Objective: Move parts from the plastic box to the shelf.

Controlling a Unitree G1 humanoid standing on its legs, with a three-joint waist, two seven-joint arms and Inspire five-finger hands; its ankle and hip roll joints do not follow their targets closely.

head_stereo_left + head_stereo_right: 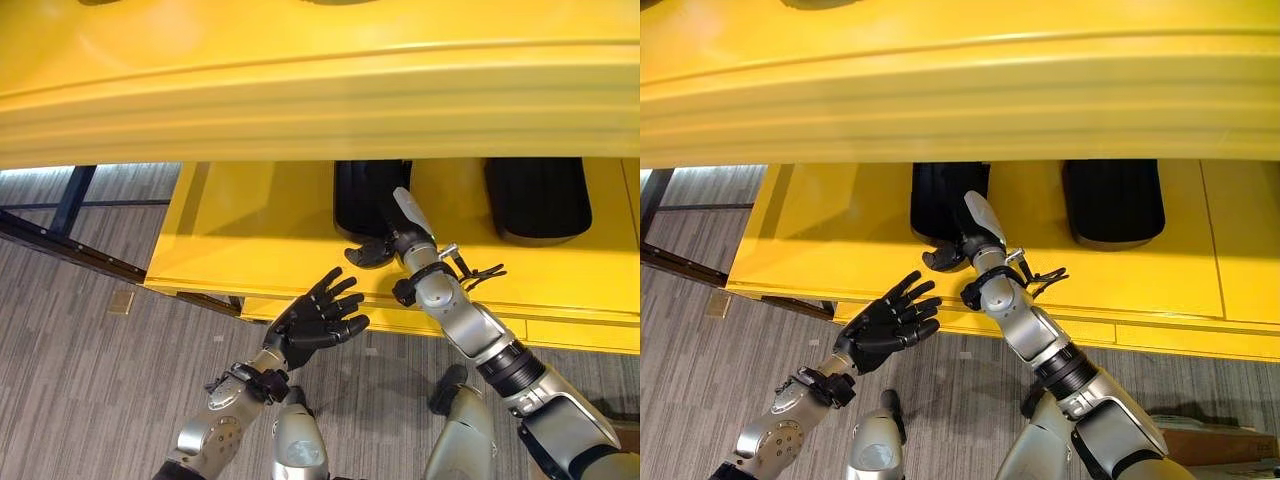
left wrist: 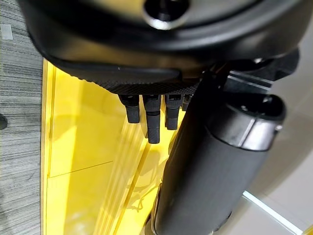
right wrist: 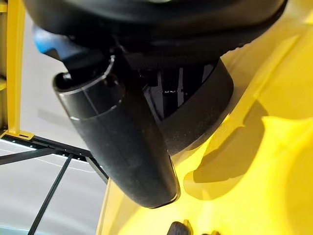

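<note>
My right hand [image 1: 378, 250] reaches onto the lower level of the yellow shelf [image 1: 250, 230] at frame centre, its fingers spread open at the near end of a black part [image 1: 365, 195] lying there; my wrist view shows that black curved piece [image 3: 195, 117] pressed against the hand. A second black part [image 1: 538, 198] lies on the same level toward the right, well apart from the first. My left hand [image 1: 318, 320] hovers lower centre, just off the shelf's front edge over the grey carpet floor [image 1: 90, 370], fingers spread and relaxed, holding nothing.
</note>
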